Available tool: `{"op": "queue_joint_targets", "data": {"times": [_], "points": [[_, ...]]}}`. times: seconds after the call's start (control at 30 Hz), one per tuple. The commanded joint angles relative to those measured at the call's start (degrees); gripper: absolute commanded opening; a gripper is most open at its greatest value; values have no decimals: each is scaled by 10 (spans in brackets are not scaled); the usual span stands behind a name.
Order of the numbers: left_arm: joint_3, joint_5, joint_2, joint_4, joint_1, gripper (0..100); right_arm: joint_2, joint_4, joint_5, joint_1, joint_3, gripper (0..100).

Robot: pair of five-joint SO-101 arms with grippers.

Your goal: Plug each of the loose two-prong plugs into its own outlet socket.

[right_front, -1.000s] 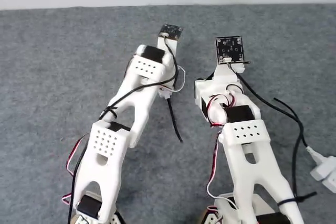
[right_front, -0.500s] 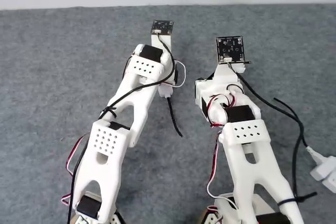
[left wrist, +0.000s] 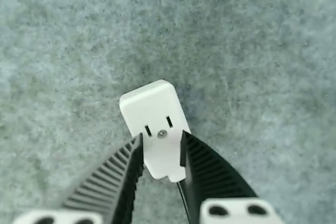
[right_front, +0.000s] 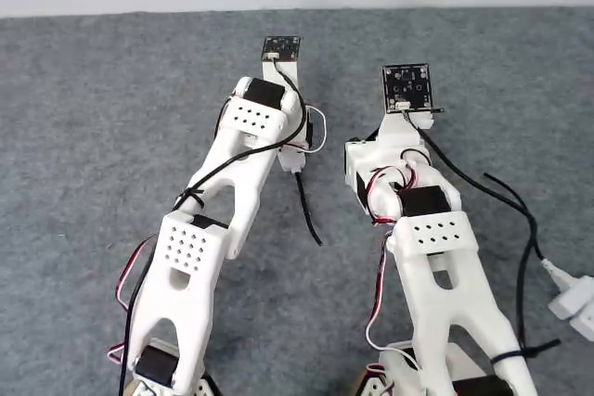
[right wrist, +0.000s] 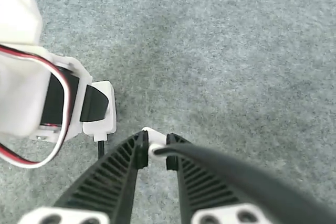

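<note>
Socket block (left wrist: 156, 121) is under my part-open left claw (left wrist: 161, 140), slotted face up at the wrist camera, long axis running straight out from the fingers over the grey mat (left wrist: 262, 51). My right claw (right wrist: 156, 140) grips a small white plug (right wrist: 151, 134) just beside it, black cord (right wrist: 220, 163) trailing back; prongs hidden. White connectors (right_front: 575, 301) lie well apart.

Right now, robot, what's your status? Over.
Left tool part open over white plastic two-slot socket block. Right tool shut on small white plug with black cable. Plug not yet in socket; the two apart.
</note>
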Motion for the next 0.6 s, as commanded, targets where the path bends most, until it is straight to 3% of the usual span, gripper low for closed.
{"op": "queue_joint_targets", "data": {"times": [0.0,0.57], "points": [[-42,6,11,14,7,113,-13,5,7,-1,-46,8],[-58,42,7,7,13,114,-13,6,17,-4,-46,8]]}}
